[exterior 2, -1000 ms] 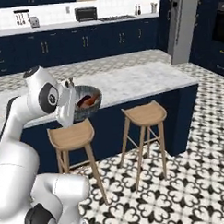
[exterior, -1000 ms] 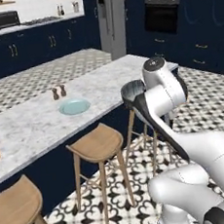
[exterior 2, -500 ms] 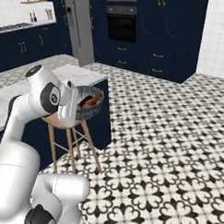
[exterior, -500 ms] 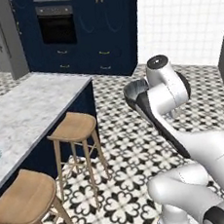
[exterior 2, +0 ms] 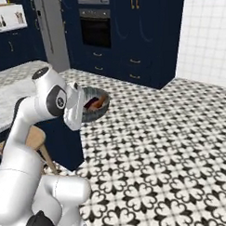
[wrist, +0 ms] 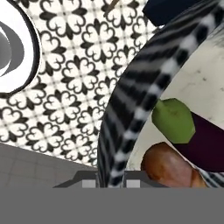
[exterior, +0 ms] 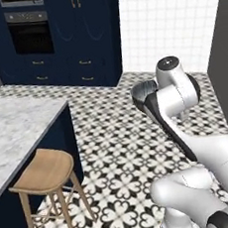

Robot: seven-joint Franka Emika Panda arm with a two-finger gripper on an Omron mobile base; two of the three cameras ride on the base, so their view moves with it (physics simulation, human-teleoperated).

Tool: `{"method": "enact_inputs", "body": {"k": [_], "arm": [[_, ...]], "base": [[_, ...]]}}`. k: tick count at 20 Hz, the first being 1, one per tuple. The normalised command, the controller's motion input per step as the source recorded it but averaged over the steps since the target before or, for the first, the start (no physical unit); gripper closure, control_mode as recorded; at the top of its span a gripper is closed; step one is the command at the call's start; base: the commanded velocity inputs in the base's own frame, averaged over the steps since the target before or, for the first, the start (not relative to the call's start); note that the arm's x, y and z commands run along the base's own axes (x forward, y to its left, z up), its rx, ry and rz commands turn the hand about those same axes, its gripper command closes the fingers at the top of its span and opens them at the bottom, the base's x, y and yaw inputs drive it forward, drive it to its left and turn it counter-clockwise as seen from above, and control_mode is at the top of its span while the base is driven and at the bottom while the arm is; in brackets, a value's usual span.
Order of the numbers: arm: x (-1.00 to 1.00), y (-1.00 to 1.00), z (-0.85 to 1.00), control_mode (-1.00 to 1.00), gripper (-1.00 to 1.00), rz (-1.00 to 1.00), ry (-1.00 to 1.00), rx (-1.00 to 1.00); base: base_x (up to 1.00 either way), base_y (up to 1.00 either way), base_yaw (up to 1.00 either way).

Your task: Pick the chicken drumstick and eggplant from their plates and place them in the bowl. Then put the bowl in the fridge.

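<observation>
The robot's jaws point(wrist: 109, 177) are clamped tight on the rim of the bowl point(exterior 2: 92, 105), carrying it in the air above the patterned tile floor point(exterior 2: 172, 145), clear of the marble table point(exterior: 18, 131). In the hand view the striped dark rim of the bowl runs straight down between the two finger tips, so the grip is on the bowl's wall. Inside the speckled bowl lie the eggplant point(wrist: 205, 140), dark purple with its green cap toward the rim, and the reddish-brown chicken drumstick point(wrist: 168, 168) just beside it, the two touching. From the right base view the bowl hangs level in front of the white arm, with navy cabinets point(exterior 2: 148, 34) and a built-in oven point(exterior 2: 96, 27) beyond. A wooden stool point(exterior: 43, 176) stands against the table's edge.
</observation>
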Motion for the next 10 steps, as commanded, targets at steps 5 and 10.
{"method": "enact_inputs", "body": {"k": [5,10], "arm": [[0.00,0.00,0.00,1.00,1.00,0.00,0.00,0.00],[0.00,0.00,0.00,1.00,1.00,0.00,0.00,0.00]], "base": [[1.00,-0.10,-0.09],[1.00,-0.43,0.24]]}}
